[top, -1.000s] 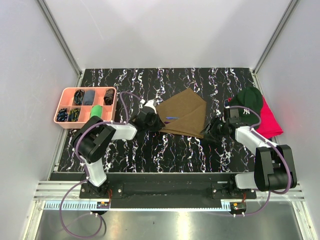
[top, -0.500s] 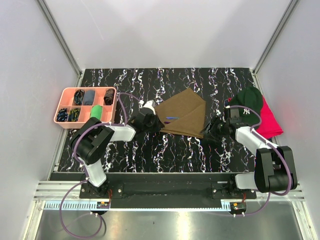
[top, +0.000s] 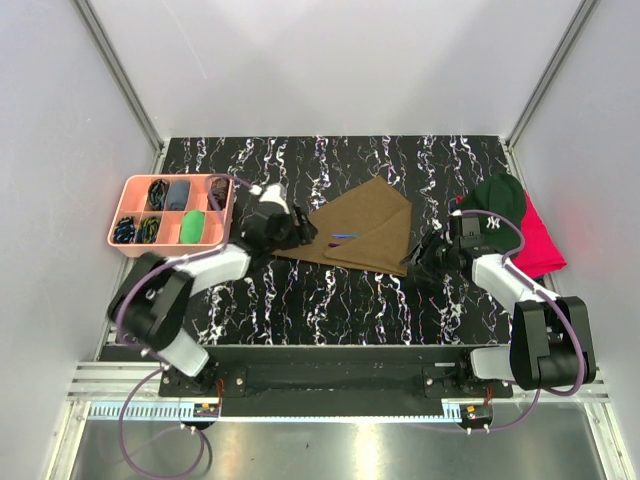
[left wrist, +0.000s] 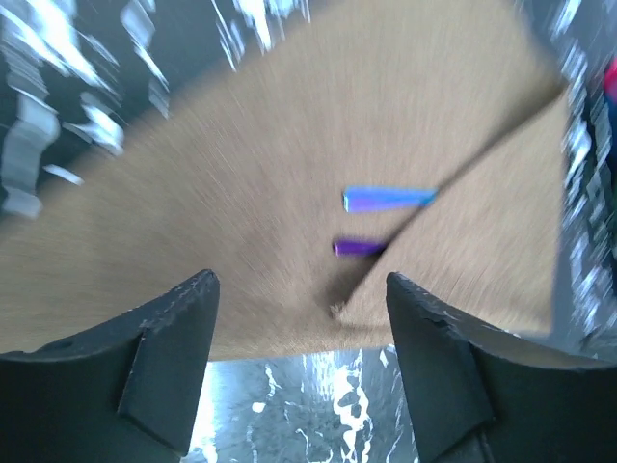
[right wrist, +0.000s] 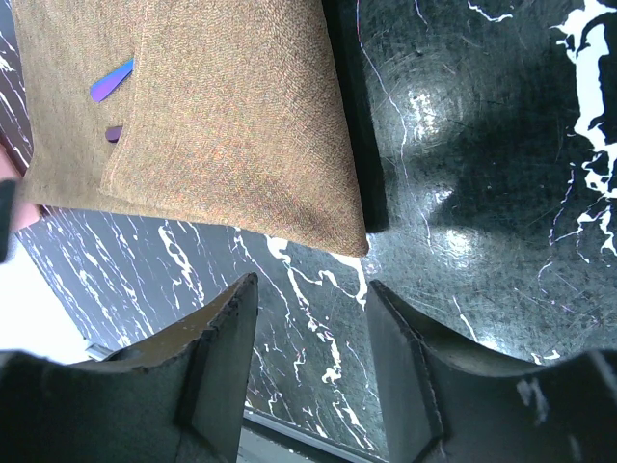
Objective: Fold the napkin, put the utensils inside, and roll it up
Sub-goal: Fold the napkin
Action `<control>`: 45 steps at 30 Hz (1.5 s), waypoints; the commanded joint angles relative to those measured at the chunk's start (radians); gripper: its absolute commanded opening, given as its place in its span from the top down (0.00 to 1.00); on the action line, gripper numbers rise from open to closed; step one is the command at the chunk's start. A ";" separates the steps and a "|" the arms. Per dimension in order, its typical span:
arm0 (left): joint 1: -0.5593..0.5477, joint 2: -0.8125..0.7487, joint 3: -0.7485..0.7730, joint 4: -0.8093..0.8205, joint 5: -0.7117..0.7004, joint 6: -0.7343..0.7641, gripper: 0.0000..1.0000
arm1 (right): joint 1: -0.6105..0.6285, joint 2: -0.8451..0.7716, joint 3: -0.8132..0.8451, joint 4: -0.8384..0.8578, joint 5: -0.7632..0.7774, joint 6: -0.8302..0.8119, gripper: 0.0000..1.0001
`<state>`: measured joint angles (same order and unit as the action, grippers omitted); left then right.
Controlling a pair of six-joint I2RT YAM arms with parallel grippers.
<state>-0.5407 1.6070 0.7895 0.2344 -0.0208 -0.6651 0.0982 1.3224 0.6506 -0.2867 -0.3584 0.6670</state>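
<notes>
The olive-brown napkin [top: 365, 222] lies folded flat on the black marbled table, one flap laid over its right half. Two slim utensil handles [top: 343, 238], one blue [left wrist: 386, 199] and one purple [left wrist: 359, 248], stick out from under that flap; the rest of the utensils is hidden. My left gripper [top: 300, 230] hovers open at the napkin's left corner, holding nothing [left wrist: 301, 289]. My right gripper [top: 420, 262] stands open just off the napkin's right corner [right wrist: 313, 289], the cloth [right wrist: 222, 116] lying beyond its fingertips.
A pink compartment tray [top: 112, 238] with small items sits at the left edge of the table. A dark green cap [top: 497, 205] lies on a red cloth [top: 545, 250] at the right edge, close behind my right arm.
My left gripper has opened, let go of the folded flap's corner, and drawn back up and to the left. The corner now lies flat. The right gripper has barely moved.
</notes>
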 commanded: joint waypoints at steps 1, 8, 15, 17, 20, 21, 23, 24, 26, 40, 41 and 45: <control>0.065 -0.178 -0.065 -0.026 -0.125 0.006 0.27 | 0.006 -0.023 0.035 -0.005 -0.011 -0.017 0.43; 0.157 -0.280 -0.222 -0.032 -0.185 -0.162 0.37 | 0.006 -0.019 0.047 -0.005 -0.022 -0.035 0.43; 0.157 -0.283 -0.294 -0.081 -0.320 -0.416 0.46 | 0.006 -0.012 0.034 -0.005 -0.034 -0.047 0.42; 0.157 -0.279 -0.308 -0.081 -0.346 -0.439 0.48 | 0.006 -0.012 0.027 -0.003 -0.034 -0.049 0.42; 0.160 -0.254 -0.320 -0.054 -0.361 -0.468 0.49 | 0.006 -0.014 0.023 -0.003 -0.037 -0.052 0.42; 0.162 -0.231 -0.322 -0.044 -0.358 -0.479 0.49 | 0.005 -0.015 0.023 -0.005 -0.039 -0.050 0.42; 0.165 -0.205 -0.323 -0.012 -0.350 -0.501 0.50 | 0.006 -0.014 0.023 -0.005 -0.040 -0.050 0.42; 0.166 -0.182 -0.325 -0.003 -0.347 -0.510 0.51 | 0.006 -0.014 0.023 -0.005 -0.040 -0.052 0.41; 0.171 -0.165 -0.337 0.051 -0.340 -0.525 0.52 | 0.006 -0.015 0.024 -0.003 -0.042 -0.052 0.42; 0.208 -0.068 -0.363 0.163 -0.312 -0.581 0.61 | 0.005 0.005 0.023 -0.006 -0.048 -0.061 0.41; 0.208 -0.067 -0.361 0.163 -0.312 -0.580 0.62 | 0.005 0.005 0.021 -0.005 -0.047 -0.061 0.41; 0.208 -0.058 -0.355 0.169 -0.314 -0.556 0.70 | 0.006 0.003 0.021 -0.003 -0.050 -0.063 0.41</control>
<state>-0.3386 1.5242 0.4461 0.4038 -0.3180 -1.2427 0.0986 1.3251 0.6617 -0.2874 -0.3862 0.6247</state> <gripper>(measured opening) 0.328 0.586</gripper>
